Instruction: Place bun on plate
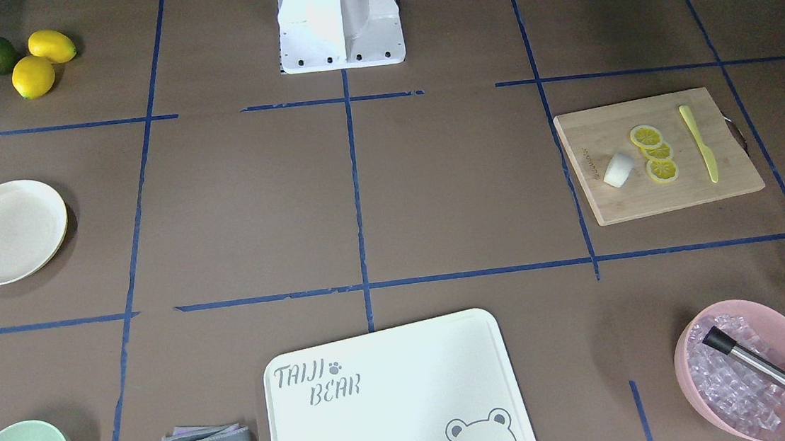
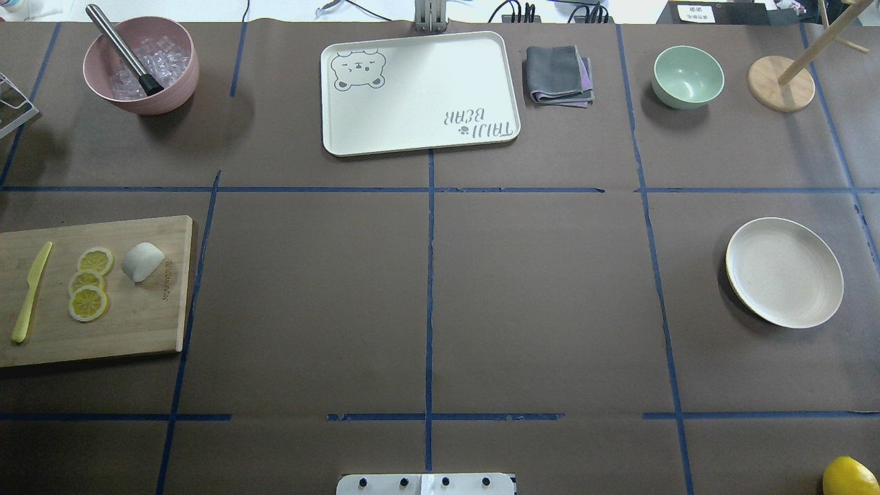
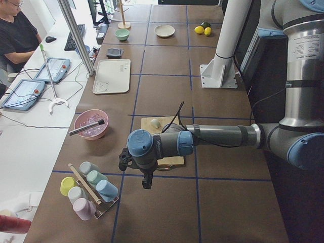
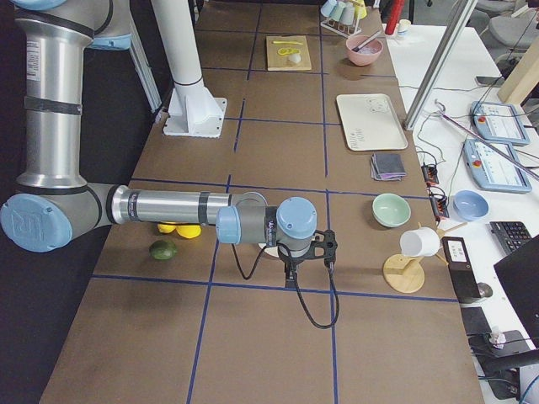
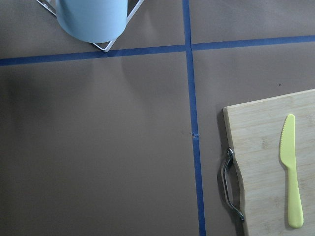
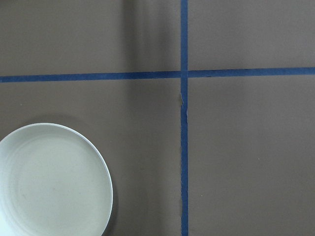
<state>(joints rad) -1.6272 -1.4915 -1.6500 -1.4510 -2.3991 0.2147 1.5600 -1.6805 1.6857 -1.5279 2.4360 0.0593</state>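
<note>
Both grippers' jaws are wide open; bun (image 2: pixel 143 262) lies sideways on board (image 2: pixel 130 323), long axis diagonal

Desk (image 2: pixel 309 289): brown paper over the whole top, ruled into large rectangles with blue tape (image 2: pixel 429 289). Light is even and from above; shadows are short and soft. On your side, a white bench (image 3: pixel 20 147) runs along the desk. It carries two control tablets (image 3: pixel 55 70), a keyboard (image 3: pixel 70 41) and loose cables. An aluminium post (image 3: pixel 83 50) rises where bench and desk meet.
</note>
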